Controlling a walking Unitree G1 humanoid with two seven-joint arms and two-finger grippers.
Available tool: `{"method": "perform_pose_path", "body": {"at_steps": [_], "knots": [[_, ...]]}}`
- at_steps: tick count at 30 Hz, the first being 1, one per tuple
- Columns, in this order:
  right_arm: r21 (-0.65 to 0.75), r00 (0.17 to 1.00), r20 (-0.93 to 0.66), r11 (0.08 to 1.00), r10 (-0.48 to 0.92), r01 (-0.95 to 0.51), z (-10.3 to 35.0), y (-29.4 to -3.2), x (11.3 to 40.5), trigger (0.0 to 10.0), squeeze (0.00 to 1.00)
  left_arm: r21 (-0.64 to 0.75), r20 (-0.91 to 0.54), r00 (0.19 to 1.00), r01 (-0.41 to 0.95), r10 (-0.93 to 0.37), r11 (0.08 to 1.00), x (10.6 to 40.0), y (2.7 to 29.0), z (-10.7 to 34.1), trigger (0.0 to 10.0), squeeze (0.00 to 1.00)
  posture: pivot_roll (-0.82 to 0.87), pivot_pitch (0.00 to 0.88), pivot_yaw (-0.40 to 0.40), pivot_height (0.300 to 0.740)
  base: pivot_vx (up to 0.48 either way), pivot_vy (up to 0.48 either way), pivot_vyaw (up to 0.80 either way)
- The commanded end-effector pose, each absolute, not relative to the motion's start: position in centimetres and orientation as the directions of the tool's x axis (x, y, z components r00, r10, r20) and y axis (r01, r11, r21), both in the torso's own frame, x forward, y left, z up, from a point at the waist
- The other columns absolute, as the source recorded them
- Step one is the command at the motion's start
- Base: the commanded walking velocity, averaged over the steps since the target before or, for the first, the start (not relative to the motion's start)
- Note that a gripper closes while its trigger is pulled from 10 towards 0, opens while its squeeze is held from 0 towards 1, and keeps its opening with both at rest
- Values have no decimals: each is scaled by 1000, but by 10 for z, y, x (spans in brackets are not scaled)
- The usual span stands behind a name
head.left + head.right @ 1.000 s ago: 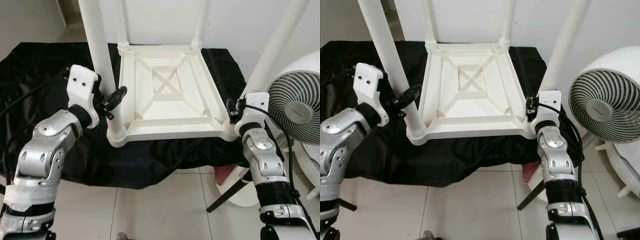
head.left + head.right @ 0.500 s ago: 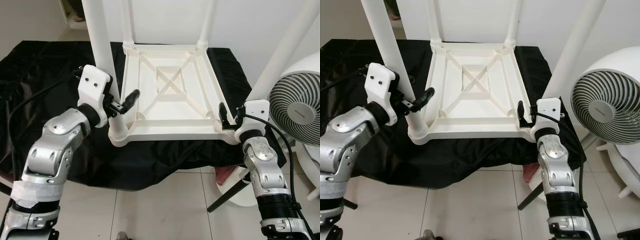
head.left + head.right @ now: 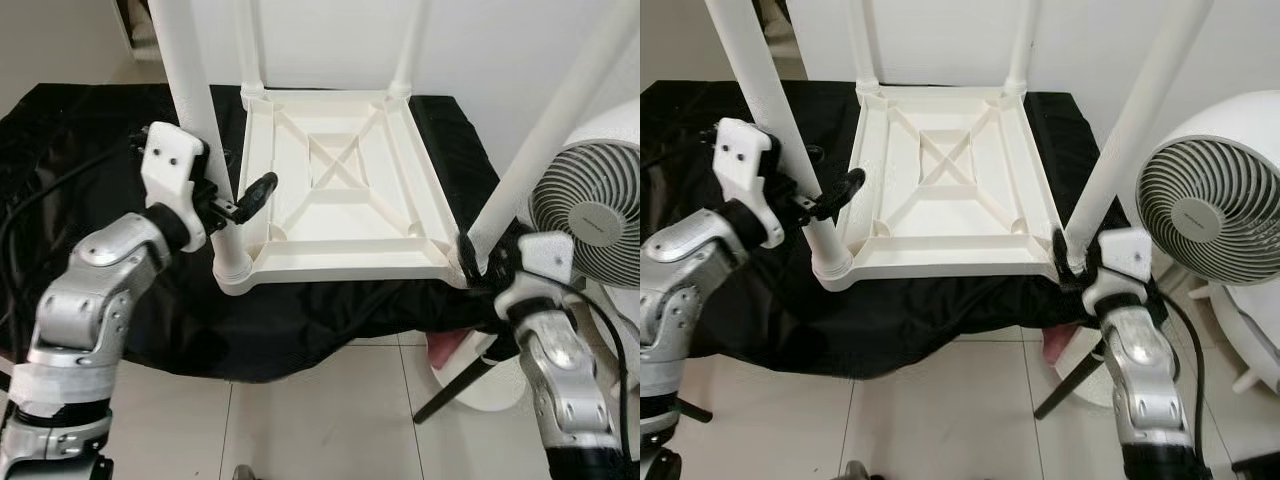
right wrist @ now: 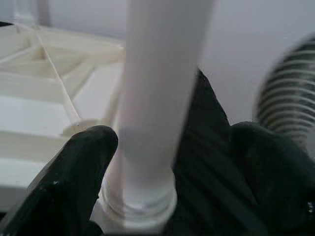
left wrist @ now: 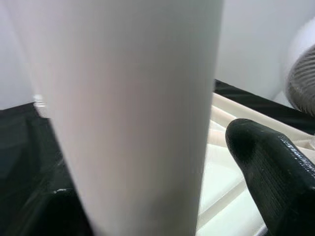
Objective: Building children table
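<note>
A white plastic children's table (image 3: pixel 340 256) lies upside down on a black cloth (image 3: pixel 80 130), its legs pointing up. My left gripper (image 3: pixel 238 197) stands open around the near-left leg (image 3: pixel 195 100), a little above its socket. One black finger (image 5: pixel 275 182) sits just off the leg (image 5: pixel 138 108) in the left wrist view. My right gripper (image 3: pixel 482 258) is open at the base of the near-right leg (image 3: pixel 545 140), at the table's near-right corner. In the right wrist view that leg (image 4: pixel 157 98) rises between the two fingers (image 4: pixel 74 182).
A white round fan (image 3: pixel 590 210) stands close to my right arm. Below it a dark rod (image 3: pixel 455 390) slants over a white base and something pink (image 3: pixel 450 350). Pale floor tiles (image 3: pixel 320 420) lie in front, and a white wall stands behind the table.
My right gripper has pulled back from the table's near rim and moved to the right, now straddling the near-right leg's base. The left gripper stays around the near-left leg.
</note>
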State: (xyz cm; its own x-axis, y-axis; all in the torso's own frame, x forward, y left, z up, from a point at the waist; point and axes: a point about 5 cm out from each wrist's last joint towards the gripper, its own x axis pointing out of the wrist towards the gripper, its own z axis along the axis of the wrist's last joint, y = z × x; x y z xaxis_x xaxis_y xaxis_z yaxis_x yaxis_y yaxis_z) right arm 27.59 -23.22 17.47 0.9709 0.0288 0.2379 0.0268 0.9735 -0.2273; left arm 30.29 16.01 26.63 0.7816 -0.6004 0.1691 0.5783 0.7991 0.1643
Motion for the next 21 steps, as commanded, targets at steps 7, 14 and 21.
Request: {"method": "perform_pose_path", "body": {"at_steps": [7, 14, 21], "knots": [[-254, 997, 81, 967, 2, 19, 126, -239, 242, 10000, 0, 182, 111, 692, 691, -713, 699, 285, 172, 262, 10000, 0, -46, 96, 13, 740, 0, 0, 0], [-241, 958, 15, 931, 285, -273, 118, -188, 234, 10000, 0, 254, -24, 701, 694, -713, 674, 284, 185, 248, 10000, 0, -43, 96, 15, 740, 0, 0, 0], [-217, 851, 57, 839, 521, -499, 134, -135, 238, 10000, 0, 302, -130, 775, 625, -619, 720, 280, 208, 233, 10000, 0, -28, 100, 18, 740, 0, 0, 0]]}}
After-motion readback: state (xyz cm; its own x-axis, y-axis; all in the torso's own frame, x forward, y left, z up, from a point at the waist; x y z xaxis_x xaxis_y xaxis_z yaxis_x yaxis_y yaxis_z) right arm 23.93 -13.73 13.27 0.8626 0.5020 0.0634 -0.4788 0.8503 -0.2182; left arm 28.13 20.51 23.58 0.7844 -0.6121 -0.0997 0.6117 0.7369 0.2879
